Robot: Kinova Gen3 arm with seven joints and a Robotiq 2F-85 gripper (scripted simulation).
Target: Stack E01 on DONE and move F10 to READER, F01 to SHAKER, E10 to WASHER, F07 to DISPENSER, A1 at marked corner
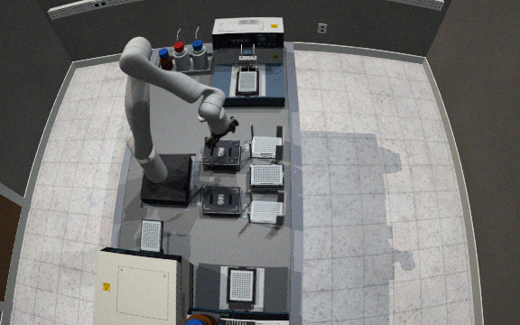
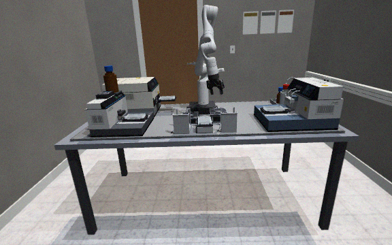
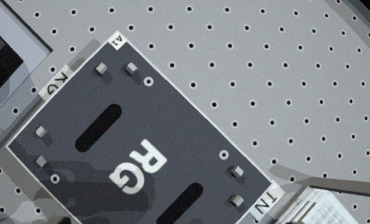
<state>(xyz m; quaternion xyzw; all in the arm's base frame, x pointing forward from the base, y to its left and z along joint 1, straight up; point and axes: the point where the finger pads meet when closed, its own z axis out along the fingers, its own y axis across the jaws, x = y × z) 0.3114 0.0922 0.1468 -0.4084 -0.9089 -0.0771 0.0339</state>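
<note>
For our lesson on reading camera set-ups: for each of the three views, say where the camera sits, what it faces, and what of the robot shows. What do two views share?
Top: overhead, looking straight down on the deck; whole arm and open gripper show.
Exterior: in front of the table, level, facing the door; arm and gripper show.
Wrist: on the arm, looking down at the RG nest; only the gripper's fingertips show.
Shared: top and wrist both show the RG nest.

A laboratory: a grey metal-topped desk (image 2: 114, 141) carries boxy white benchtop instruments (image 2: 318, 99), white multi-well plates (image 1: 266, 175) and capped reagent bottles (image 1: 179, 55) at twelve o'clock beside a white robot arm (image 1: 135, 113).
</note>
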